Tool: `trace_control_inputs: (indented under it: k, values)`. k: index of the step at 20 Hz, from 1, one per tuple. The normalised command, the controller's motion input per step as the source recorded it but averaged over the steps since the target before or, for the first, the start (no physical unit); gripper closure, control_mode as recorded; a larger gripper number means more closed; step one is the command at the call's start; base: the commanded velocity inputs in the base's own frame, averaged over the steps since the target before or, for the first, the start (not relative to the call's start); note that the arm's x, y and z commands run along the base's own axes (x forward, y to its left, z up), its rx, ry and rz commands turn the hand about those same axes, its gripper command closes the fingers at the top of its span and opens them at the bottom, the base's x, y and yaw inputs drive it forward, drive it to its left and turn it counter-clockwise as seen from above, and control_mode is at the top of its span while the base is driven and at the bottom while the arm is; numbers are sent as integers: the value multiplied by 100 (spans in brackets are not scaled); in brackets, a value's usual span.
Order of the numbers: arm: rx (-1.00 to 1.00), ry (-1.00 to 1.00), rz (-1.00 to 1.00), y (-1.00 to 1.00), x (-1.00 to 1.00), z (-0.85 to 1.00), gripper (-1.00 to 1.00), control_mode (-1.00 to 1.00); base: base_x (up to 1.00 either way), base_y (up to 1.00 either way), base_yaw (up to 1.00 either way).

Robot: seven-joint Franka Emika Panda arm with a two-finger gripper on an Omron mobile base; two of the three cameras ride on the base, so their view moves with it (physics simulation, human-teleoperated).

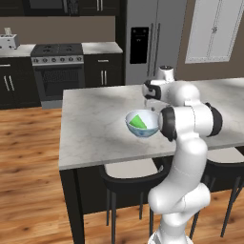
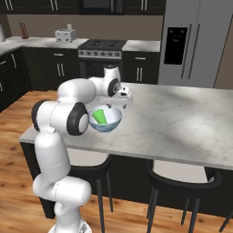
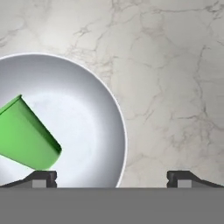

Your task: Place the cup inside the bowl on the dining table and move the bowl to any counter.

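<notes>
Cup (image 1: 137, 121) of bright green lies tilted inside the white bowl (image 1: 143, 129), and the bowl stands on the marble bench (image 1: 95, 128), near its front edge. From the left base camera the white arm (image 1: 186, 143) rises in front of the bench, and its hand reaches over the bowl; the claw itself is hidden behind the arm, so I cannot see its fingers from here.

From the right base camera, the cup (image 2: 99, 116) leans against the inner wall of the bowl (image 2: 109, 124), and the bowl sits just below and beside the hand. Black stools (image 2: 182, 182) stand under the bench (image 2: 182, 127).

From the hand camera, the claw (image 3: 112, 177) looks down on the bench (image 3: 175, 65). Its two dark fingertips (image 3: 43, 178) stand wide apart and hold nothing. One tip is over the bowl (image 3: 87, 109), the other over bare marble. The cup (image 3: 26, 138) lies on its side, beside the first tip.
</notes>
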Motion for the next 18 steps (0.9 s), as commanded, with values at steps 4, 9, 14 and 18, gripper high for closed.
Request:
trace_control_inputs:
  k: [4, 9, 14, 18]
  values:
    - [11, 0, -8, -7, 1, -14, -100, -100, 0, 0, 0]
    - [14, 0, -6, -5, 0, -17, -100, -100, 0, 0, 0]
    - [13, 0, -4, -23, 0, -30, -100, -100, 0, 0, 0]
    - [11, 0, 0, -26, 0, -22, -100, -100, 0, 0, 0]
